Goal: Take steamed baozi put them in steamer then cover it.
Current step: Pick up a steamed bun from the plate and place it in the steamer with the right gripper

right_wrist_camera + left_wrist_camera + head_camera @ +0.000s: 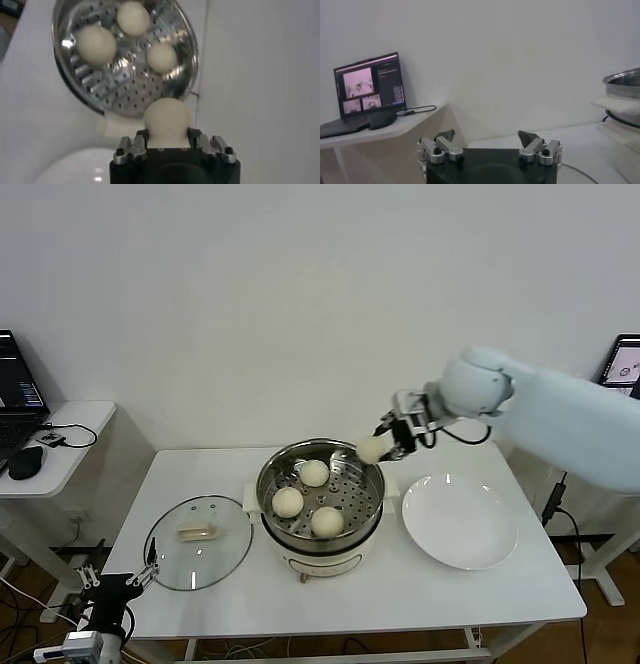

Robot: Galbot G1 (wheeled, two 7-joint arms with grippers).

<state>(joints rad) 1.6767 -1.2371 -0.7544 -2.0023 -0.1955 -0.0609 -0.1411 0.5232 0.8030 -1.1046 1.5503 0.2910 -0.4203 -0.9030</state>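
The steel steamer (268, 484) stands mid-table on its white base, with three cream-white baozi (314, 472) (288, 502) (327, 521) on its perforated tray. My right gripper (381, 447) hangs just above the steamer's far right rim, shut on a fourth baozi (370, 449). The right wrist view shows that baozi (167, 120) squeezed between the jaws, with the tray (135, 85) and three buns beyond. The glass cover (198, 541) with its cream handle lies flat on the table, left of the steamer. My left gripper (150, 569) is parked open, raised near the table's front left corner.
A bare white plate (460, 520) lies right of the steamer. A side desk at the left holds a laptop (18, 389), a mouse and cables. In the left wrist view the same laptop (367, 90) shows, with the steamer's rim (625, 80) at the edge.
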